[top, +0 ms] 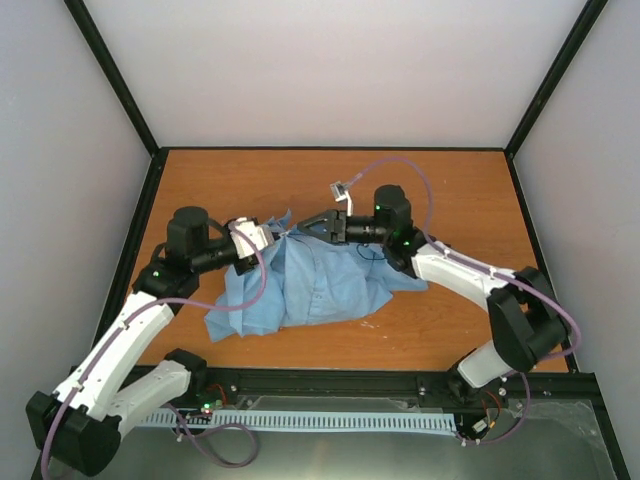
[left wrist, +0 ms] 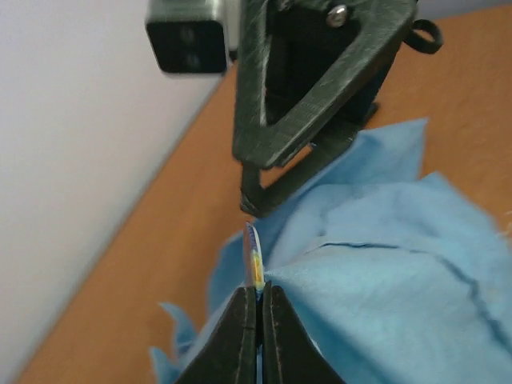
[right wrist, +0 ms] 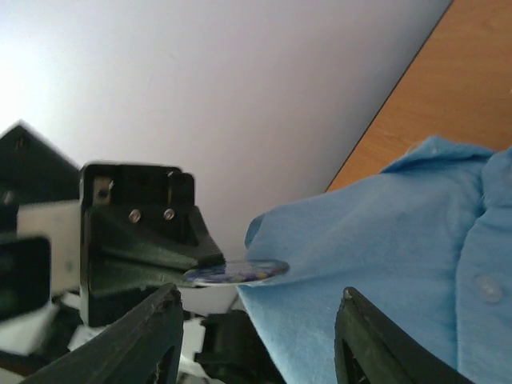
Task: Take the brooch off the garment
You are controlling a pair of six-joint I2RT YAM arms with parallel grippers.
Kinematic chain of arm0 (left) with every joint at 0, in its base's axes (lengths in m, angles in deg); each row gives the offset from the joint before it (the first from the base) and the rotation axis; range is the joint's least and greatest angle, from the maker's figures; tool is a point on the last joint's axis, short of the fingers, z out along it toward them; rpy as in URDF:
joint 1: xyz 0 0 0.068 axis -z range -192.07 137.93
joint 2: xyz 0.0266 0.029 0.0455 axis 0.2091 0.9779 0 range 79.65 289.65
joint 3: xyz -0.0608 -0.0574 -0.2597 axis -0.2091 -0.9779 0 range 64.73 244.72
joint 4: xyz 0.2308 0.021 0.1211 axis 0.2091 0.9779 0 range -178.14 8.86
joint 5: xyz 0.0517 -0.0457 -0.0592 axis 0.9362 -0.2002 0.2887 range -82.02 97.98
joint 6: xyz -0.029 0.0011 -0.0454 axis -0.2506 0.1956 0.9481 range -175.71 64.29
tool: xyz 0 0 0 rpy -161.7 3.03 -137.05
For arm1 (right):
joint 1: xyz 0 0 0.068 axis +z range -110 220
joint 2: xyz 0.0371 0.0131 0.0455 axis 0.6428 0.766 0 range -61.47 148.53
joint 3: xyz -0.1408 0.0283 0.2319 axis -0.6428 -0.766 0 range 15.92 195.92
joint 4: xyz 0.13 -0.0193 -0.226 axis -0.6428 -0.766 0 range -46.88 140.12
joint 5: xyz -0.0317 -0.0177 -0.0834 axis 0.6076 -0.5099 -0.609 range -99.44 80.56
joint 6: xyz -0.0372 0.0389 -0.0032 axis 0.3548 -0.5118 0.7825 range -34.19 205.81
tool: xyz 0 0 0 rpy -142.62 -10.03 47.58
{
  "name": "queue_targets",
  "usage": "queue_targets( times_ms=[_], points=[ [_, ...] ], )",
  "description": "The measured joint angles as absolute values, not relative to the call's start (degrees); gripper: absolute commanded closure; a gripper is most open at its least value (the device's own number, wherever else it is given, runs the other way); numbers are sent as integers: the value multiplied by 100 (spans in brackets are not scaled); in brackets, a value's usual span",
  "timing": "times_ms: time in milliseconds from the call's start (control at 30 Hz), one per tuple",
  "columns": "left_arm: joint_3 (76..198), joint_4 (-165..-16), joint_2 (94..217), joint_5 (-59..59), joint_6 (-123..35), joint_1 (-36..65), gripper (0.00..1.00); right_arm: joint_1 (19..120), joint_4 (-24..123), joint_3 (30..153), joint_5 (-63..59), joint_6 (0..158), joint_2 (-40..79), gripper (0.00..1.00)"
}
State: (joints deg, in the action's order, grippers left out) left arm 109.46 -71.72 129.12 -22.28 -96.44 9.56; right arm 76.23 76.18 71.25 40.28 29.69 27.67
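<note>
Left gripper (left wrist: 258,292) of mine is clamped tight on the brooch (left wrist: 254,258), which stands edge-on just above my closed fingertips at the lower middle of the left wrist view. A fold of the garment (left wrist: 384,296) presses against the disc from the right, and I cannot tell whether cloth is pinched in with it. My right gripper (left wrist: 254,202) hangs directly above the brooch in that view, its tip close to the disc's upper edge but apart from it.

Seen from the right wrist, my right gripper (right wrist: 260,294) is released, its two fingers (right wrist: 152,340) spread wide at the bottom of the frame. The brooch (right wrist: 238,272) shows as a thin sliver at centre left, one end against my left gripper (right wrist: 202,258), the other against the garment (right wrist: 384,240) that fills the right half.

In the top view my left gripper (top: 266,238) and right gripper (top: 320,222) meet over the upper edge of the crumpled garment (top: 320,285) in the middle of the table (top: 450,190). The brooch is too small to make out there.
</note>
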Motion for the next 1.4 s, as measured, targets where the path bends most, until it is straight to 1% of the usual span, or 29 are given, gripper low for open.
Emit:
queue_targets(
  times_ms=[200, 400, 600, 733, 1000, 1067, 1133, 1233, 1333, 1367, 1400],
  points=[
    [11752, -6035, 13424, -3320, -8213, 953, 99, 7555, 7500, 6492, 3945, 4411, 1714, 47],
    [12357, -5482, 13782, -4155, -7494, 953, 99, 7555, 7496, 6127, 4034, 5660, 1075, 46],
    [12712, -4892, 14082, -4586, -7347, 953, 99, 7588, 7352, 6122, 4211, 6564, 942, 48],
    [12843, -4507, 14285, -4743, -7393, 953, 99, 7737, 6912, 6269, 4345, 7253, 964, 49],
    [13153, -3880, 14569, -4855, -7714, 953, 99, 7866, 5964, 6900, 4592, 8210, 1220, 62],
    [13203, -3786, 14604, -4864, -7778, 956, 99, 7874, 5778, 6999, 4640, 8363, 1290, 61],
    [13243, -3699, 14632, -4868, -7845, 953, 99, 7892, 5570, 7095, 4668, 8490, 1362, 55],
    [13289, -3618, 14667, -4885, -7924, 953, 99, 7922, 5306, 7180, 4646, 8687, 1438, 55],
    [13302, -3524, 14696, -4892, -7981, 956, 99, 7944, 5175, 7182, 4609, 8807, 1445, 60],
    [13315, -3489, 14715, -4896, -7996, 953, 99, 7951, 5162, 7182, 4605, 8838, 1445, 64],
    [13328, -3456, 14733, -4899, -8014, 953, 99, 7955, 5155, 7182, 4605, 8857, 1445, 70]
  ],
)
